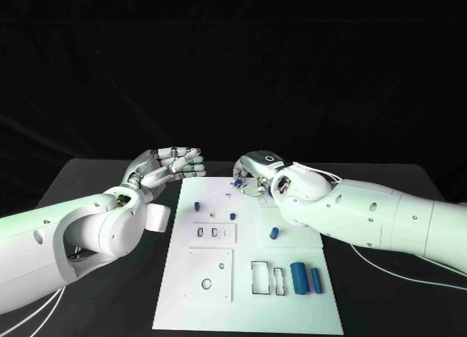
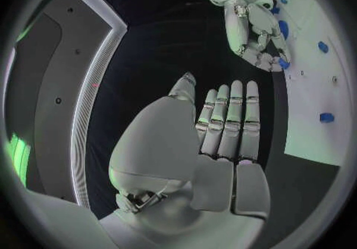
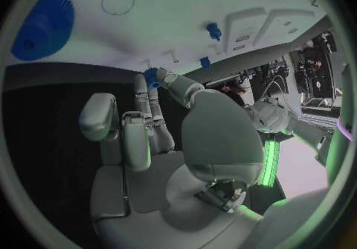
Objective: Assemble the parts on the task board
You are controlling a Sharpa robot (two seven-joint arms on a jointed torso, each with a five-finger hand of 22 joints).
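Observation:
The white task board lies in the middle of the black table. My right hand hovers over its far edge and pinches a small blue part between thumb and fingertip; that part also shows at the fingertips in the right wrist view. My left hand hangs beside the board's far left corner, holding nothing, its fingers side by side. On the board lie a blue peg, a short blue piece and two blue cylinders. A blue gear lies on the board.
Recessed rectangular slots and a square plate with a round hole sit in the board's near half. Bare black table runs along both sides of the board. White cables trail under my right arm.

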